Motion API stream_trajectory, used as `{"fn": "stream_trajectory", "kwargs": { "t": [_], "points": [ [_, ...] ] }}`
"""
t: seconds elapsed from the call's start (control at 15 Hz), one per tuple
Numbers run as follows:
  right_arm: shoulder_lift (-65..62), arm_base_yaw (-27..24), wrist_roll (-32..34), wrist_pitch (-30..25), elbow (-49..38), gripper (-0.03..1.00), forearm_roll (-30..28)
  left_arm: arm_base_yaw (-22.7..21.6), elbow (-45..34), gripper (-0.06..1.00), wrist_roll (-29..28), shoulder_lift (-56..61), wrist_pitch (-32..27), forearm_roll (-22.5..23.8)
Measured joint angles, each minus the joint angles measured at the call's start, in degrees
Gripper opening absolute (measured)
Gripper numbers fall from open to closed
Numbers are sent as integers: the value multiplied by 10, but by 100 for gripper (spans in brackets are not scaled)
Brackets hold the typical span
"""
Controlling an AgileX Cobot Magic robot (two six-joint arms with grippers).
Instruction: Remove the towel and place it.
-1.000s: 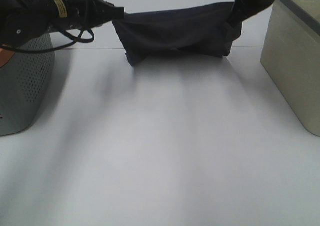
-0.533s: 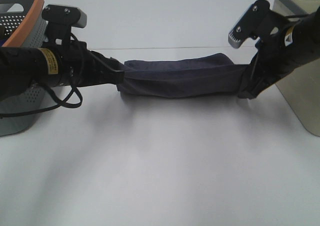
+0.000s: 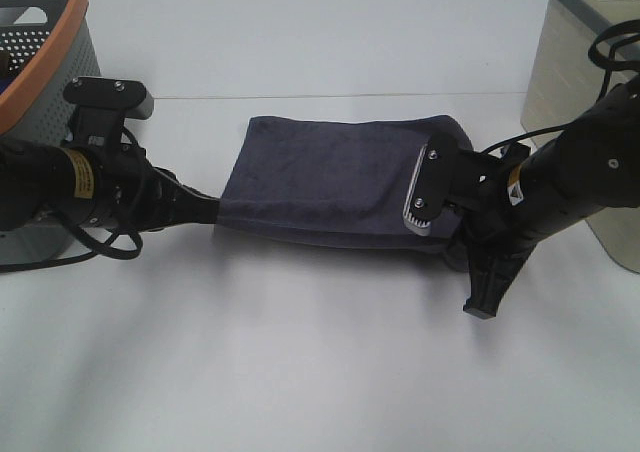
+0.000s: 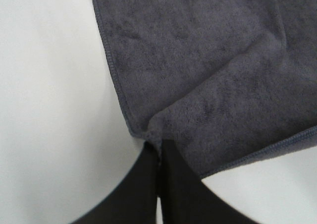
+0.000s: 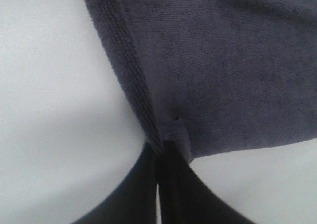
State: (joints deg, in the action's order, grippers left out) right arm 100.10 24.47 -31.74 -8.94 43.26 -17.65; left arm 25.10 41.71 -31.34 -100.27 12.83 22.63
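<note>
The dark charcoal-grey towel [image 3: 330, 177] lies spread on the white table [image 3: 300, 352], held at its two near corners. My left gripper [image 3: 214, 212] is shut on the towel's left near corner; the left wrist view shows the pinched corner [image 4: 151, 132] at the closed fingertips [image 4: 158, 157]. My right gripper [image 3: 458, 255] is shut on the right near corner, largely hidden behind the arm in the exterior view. The right wrist view shows the hemmed corner [image 5: 171, 130] clamped between the closed fingertips [image 5: 159, 154].
A grey perforated basket with an orange rim [image 3: 40, 32] stands at the far left. A beige bin [image 3: 585, 82] stands at the far right. The white table stretches open toward the front.
Both grippers have come down and toward the front with the towel. It hung bunched between them before; now it lies flat and spread on the table.
</note>
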Motion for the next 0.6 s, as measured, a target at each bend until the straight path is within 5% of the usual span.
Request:
{"fn": "stream_trajectory", "kwargs": {
  "t": [0.13,0.2,0.33,0.4,0.47,0.6],
  "points": [
    [11,2,0,3,0,5,6,0,0,1,-2,0,-6,-1],
    [11,-1,0,-13,0,17,6,-2,0,8,-2,0,-23,-2],
    [13,-3,-1,-29,-1,52,6,-6,-2,40,-2,0,-38,-6],
    [13,-3,-1,-30,-1,63,6,-6,-2,61,-2,0,-37,-6],
    [13,-4,-1,-30,-1,67,6,-6,-2,77,-2,0,-38,-6],
    [-6,-4,1,-33,-2,70,6,-6,-2,92,-3,4,-46,-7]
  ]
}}
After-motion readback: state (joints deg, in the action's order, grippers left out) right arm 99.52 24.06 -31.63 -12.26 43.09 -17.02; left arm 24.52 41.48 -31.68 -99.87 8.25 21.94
